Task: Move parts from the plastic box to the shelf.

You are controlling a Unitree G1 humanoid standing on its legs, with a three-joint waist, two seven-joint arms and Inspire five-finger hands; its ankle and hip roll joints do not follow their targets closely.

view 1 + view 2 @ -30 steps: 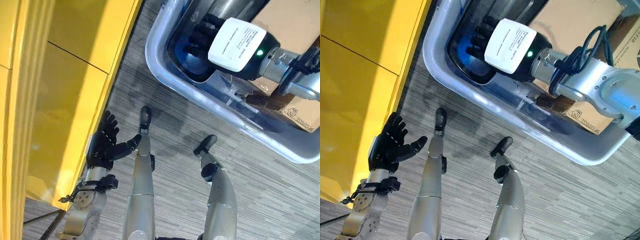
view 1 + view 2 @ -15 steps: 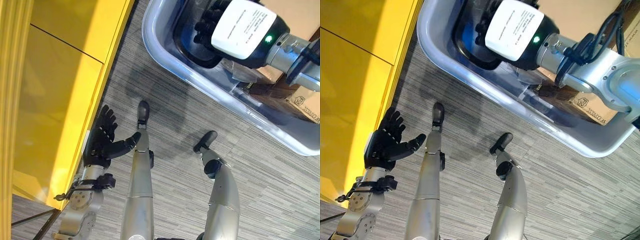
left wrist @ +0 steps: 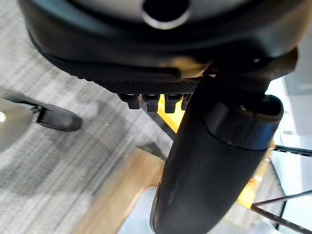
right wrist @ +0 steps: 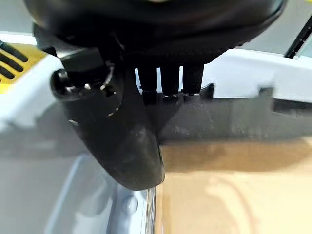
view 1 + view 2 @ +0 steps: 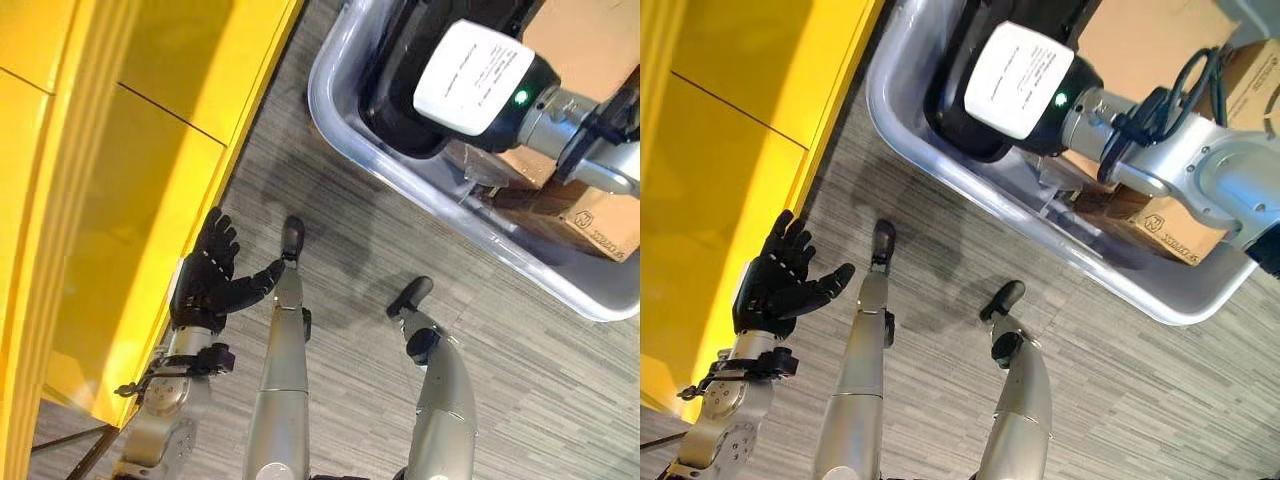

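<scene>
- Left eye view gives us the scene from above: at far left stands the yellow shelf (image 5: 120, 200), its panels rising beside the grey floor (image 5: 330, 260).
- Just beside the shelf's edge we hold our left hand (image 5: 208, 278) with fingers spread and straight and the thumb out; it carries nothing. We judge it waits there, near the shelf, ready to help once a part arrives.
- To the right and farther away sits the plastic box (image 5: 940, 165), pale and translucent, raised above the floor. A cardboard box (image 5: 1160, 215) lies at its right side.
- Our right hand (image 5: 395, 100) reaches down inside the plastic box, behind the white-covered wrist unit. It lies over a large dark part (image 5: 960, 125) in the box's left end. We cannot tell whether the fingers have closed on it.
- We judge the step in hand is the pick: the part is in the box, well apart from the shelf, so the carrying is yet to come.
</scene>
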